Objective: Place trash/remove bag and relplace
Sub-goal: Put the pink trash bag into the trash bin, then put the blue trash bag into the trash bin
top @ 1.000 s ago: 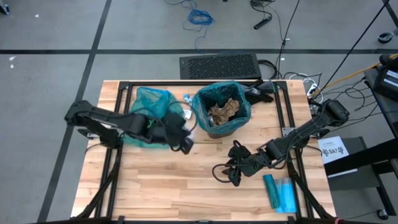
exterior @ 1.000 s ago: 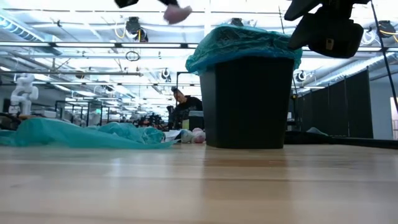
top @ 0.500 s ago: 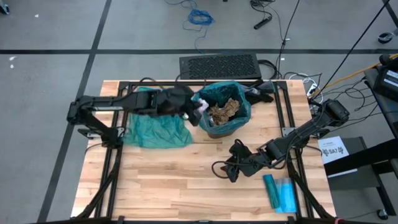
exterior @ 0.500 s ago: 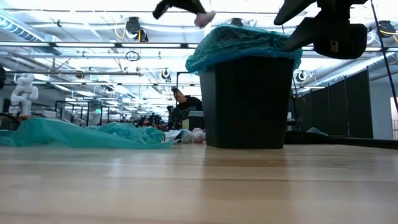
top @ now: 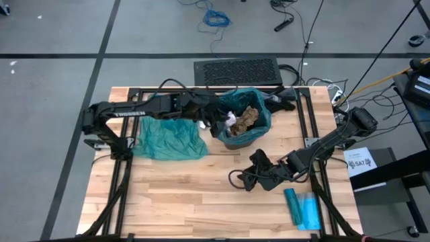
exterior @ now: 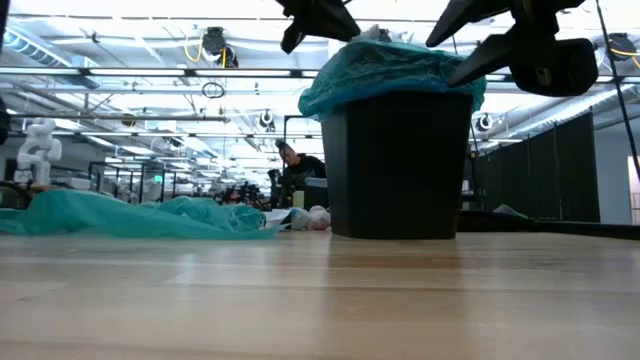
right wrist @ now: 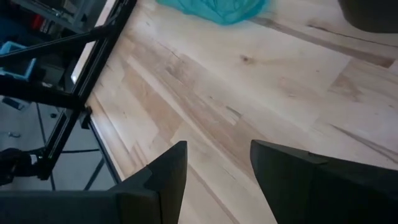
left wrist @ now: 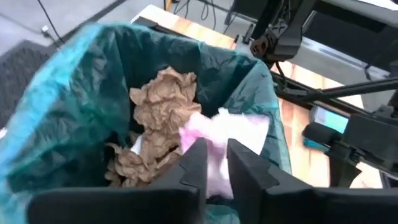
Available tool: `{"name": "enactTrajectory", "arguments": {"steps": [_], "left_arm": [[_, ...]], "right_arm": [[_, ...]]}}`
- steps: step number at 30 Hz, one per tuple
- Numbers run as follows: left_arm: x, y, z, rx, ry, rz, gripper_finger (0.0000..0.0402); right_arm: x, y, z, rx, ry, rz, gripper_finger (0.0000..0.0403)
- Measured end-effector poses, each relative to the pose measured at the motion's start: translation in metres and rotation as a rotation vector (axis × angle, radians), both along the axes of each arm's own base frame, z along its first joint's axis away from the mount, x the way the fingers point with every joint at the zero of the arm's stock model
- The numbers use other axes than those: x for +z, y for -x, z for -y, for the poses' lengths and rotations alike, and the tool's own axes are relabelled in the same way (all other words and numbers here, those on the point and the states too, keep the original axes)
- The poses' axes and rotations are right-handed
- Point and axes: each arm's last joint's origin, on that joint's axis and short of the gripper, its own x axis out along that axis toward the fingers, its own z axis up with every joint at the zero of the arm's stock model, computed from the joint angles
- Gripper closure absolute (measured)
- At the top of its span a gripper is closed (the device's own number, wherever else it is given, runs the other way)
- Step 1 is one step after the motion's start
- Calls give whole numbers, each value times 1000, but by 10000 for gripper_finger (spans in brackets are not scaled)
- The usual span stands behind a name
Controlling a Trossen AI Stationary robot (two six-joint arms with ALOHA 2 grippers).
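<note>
A black bin (top: 240, 128) lined with a teal bag (left wrist: 74, 106) stands at the table's far middle, with brown crumpled paper (left wrist: 158, 102) inside. My left gripper (left wrist: 216, 146) hovers over the bin's left rim (top: 216, 124), its fingers a little apart with a pale pink-white wad of trash still at their tips. The wad is just being let go above the paper. My right gripper (right wrist: 217, 149) hangs open above bare wood right of the table's middle (top: 243, 180). More small wads (exterior: 305, 217) lie on the table at the bin's left side.
A loose teal bag (top: 168, 140) lies spread on the table left of the bin. A flat blue-teal packet (top: 302, 207) lies near the front right corner. Black frame rails (top: 121, 161) run along both table sides. Bare wood lies in the near middle (top: 188, 202).
My left gripper has swung from above the loose teal bag toward the table's right and far edge, carrying the pale wad at its tips, and has turned. It now stands over the bin, and the wad is still at its fingertips, about to drop inside. My right gripper has rolled in place.
</note>
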Motion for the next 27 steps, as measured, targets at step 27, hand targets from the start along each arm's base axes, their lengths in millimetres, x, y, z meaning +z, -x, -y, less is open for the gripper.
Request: {"name": "enactTrajectory", "arguments": {"steps": [27], "left_arm": [[15,66,-35,161,-217,-287,314]], "right_arm": [[-13,21,-3,-119,-34,-164,343]]}}
